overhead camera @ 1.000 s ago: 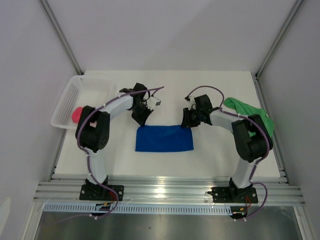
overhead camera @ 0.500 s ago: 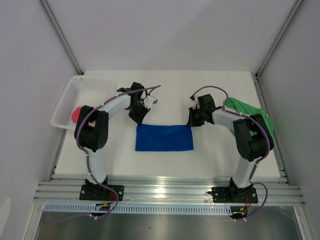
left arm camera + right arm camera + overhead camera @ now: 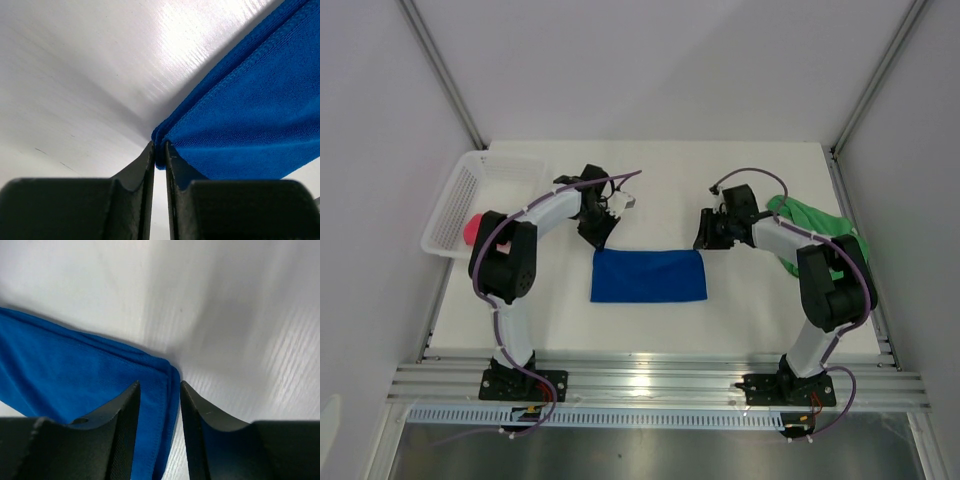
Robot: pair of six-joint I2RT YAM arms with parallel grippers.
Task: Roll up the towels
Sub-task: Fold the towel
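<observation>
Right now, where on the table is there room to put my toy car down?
Bare room: the far strip of table between the basket and green towel, and the near strip between the blue towel and the front rail. Crowded: the blue towel's far corners, where the left hand and right hand sit.

Table (image 3: pixel 660 180) behind blue towel (image 3: pixel 650 277) lies open; basket (image 3: pixel 445 215) crowds its left edge, green towel (image 3: pixel 810 218) its right.

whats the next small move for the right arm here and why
Probably close the right gripper: its jaws stand open astride the far right corner of the blue towel, while the left gripper pinches the far left corner.
</observation>
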